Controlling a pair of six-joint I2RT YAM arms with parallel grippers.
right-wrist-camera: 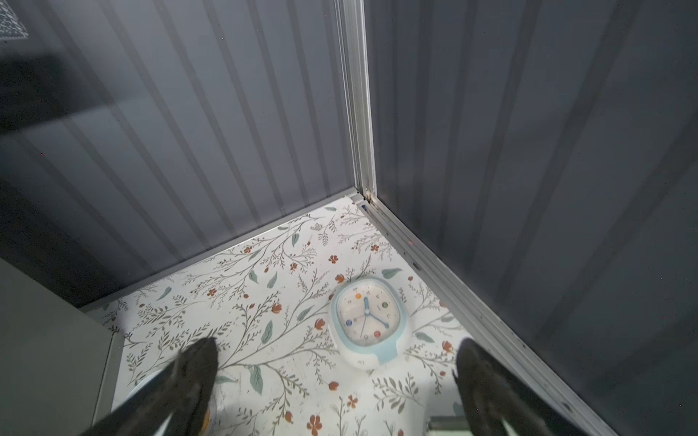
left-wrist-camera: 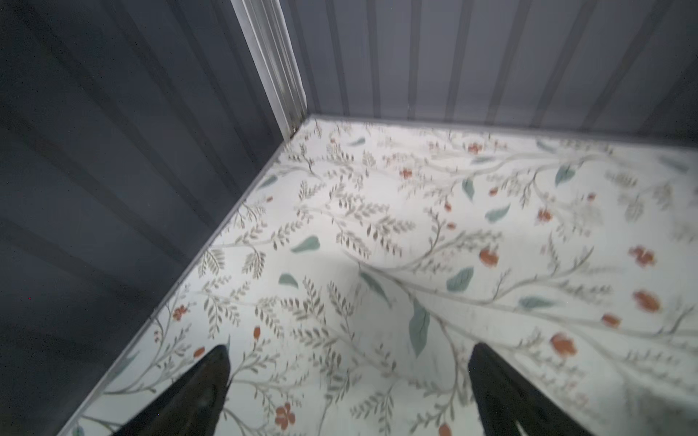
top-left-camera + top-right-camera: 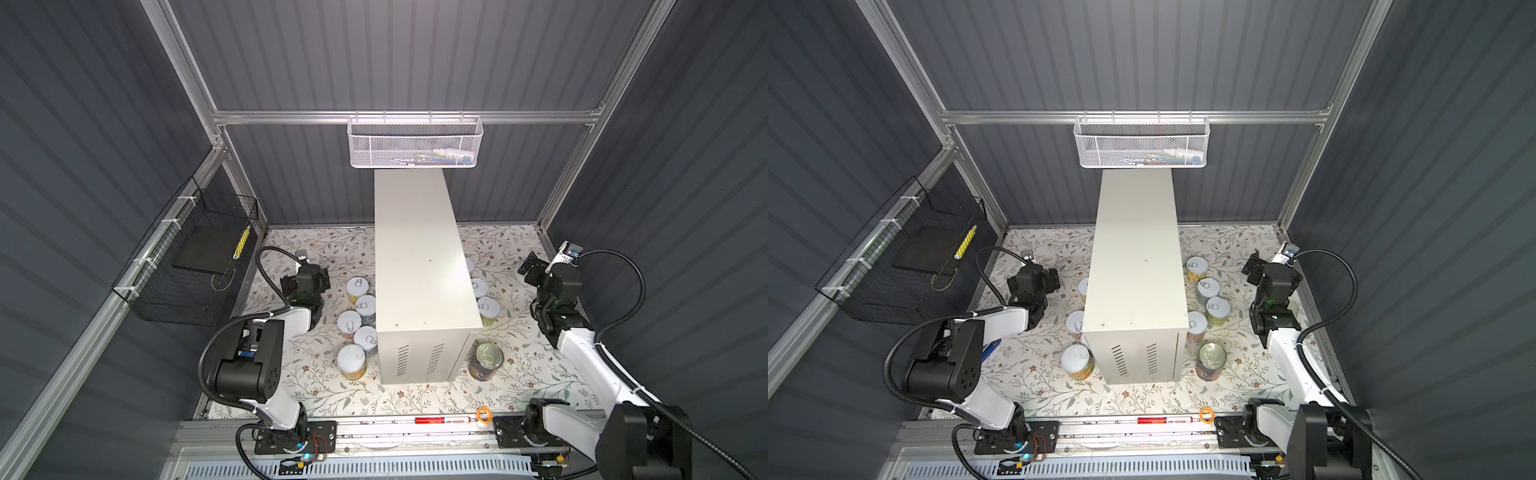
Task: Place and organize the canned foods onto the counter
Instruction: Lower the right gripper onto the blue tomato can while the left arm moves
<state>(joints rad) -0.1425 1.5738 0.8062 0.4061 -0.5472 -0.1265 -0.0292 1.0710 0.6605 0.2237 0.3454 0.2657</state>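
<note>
status: no can is on the counter [image 3: 419, 257]; its long flat top is bare in both top views, so the task is judged to be at its start. take the counter as the dial centre, with 12 o'clock at the back wall. canned foods [image 3: 352, 360], count: ten, all upright on the floral mat [image 3: 316, 386], lids up. five pale-lidded cans stand in a tight staggered file close along the 9 o'clock face, some partly hidden by the counter's edge. five more stand along the 3 o'clock face: four pale-lidded ones, plus one taller dark can [image 3: 1212, 358] at 5 o'clock, beside the vented end. this split likely gives each arm its own group within reach, and the upright pose leaves the round sides free for a side grasp. left gripper [image 2: 349, 353]: jaws spread wide, nothing between them, held over bare mat at 9 o'clock beyond the left file, pointing to the far corner. right gripper [image 1: 336, 347]: jaws likewise wide and empty, at 3 o'clock, with one small clock [image 1: 368, 321] lying face-up on the mat ahead of it. other fittings, one each: white mesh basket [image 3: 415, 143] at 12 o'clock, black wire basket [image 3: 195, 257] at 10 o'clock. neither is the target.
</note>
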